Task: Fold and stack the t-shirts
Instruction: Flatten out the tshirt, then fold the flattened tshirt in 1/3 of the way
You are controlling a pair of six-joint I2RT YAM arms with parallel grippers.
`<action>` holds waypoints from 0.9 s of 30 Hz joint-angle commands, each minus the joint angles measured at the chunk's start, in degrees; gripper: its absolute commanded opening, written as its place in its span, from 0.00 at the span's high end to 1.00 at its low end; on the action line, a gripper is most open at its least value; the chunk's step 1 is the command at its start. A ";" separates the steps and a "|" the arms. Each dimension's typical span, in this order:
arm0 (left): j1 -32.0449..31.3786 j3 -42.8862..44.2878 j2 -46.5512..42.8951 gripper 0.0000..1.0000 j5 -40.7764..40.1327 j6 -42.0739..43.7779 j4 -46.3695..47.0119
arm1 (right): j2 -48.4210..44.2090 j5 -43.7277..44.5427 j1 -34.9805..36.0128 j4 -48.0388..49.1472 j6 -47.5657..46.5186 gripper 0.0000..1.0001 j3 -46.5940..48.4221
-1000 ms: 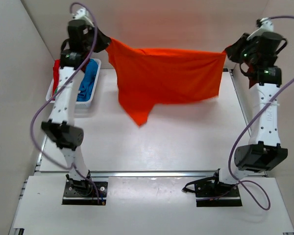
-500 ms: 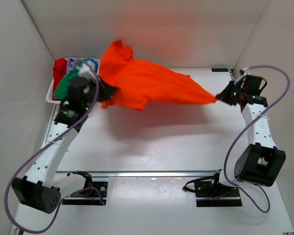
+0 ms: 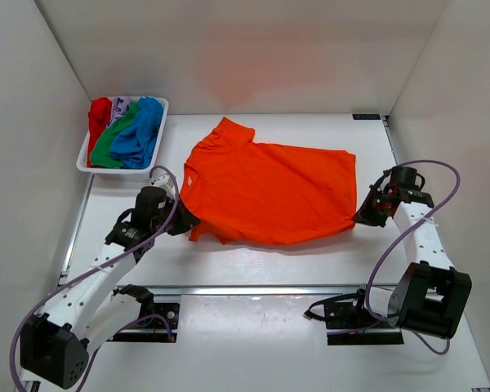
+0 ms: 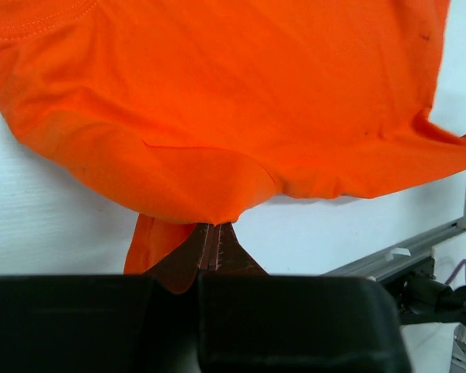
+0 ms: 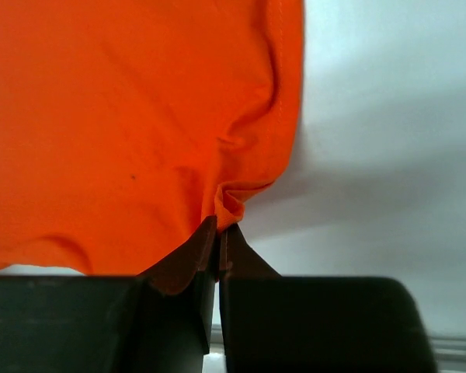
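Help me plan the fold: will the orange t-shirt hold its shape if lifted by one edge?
Probably not: the orange t-shirt puckers where the right end effector pinches it, so it looks floppy. Likely light too; a thin flap folds under by the left end effector.

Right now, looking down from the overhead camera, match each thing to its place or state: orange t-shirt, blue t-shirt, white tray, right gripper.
1 orange t-shirt
2 blue t-shirt
3 white tray
4 right gripper

A crumpled inside a container
B shut on a cloth corner
C spread out flat
D filled, at the far left

Pairs: 1-C, 2-A, 3-D, 4-B
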 commanded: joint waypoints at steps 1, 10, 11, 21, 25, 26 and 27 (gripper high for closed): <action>1.20 -0.39 -3.73 1.00 1.09 0.21 -2.40 | -1.90 2.27 -0.06 -5.23 -1.17 1.00 -1.94; 2.18 0.56 -1.73 1.00 1.18 0.91 -1.09 | 1.08 4.38 2.22 -9.98 -3.99 1.00 -2.29; 2.70 1.27 -1.37 1.00 0.92 1.44 -0.92 | 0.91 4.99 2.66 -9.90 -4.42 1.00 -2.64; 6.57 12.61 15.94 1.00 -0.05 6.36 4.53 | 3.63 4.92 1.87 -7.53 -4.08 1.00 -1.15; 7.63 16.82 22.70 1.00 0.13 6.98 6.64 | 6.52 4.82 0.91 -5.16 -3.72 1.00 -0.01; 7.63 17.62 24.37 1.00 0.13 7.24 6.82 | 6.88 5.00 0.99 -4.89 -3.81 1.00 0.17; 8.06 18.67 26.04 1.00 0.13 7.42 7.17 | 7.84 5.09 0.56 -3.67 -3.99 1.00 0.69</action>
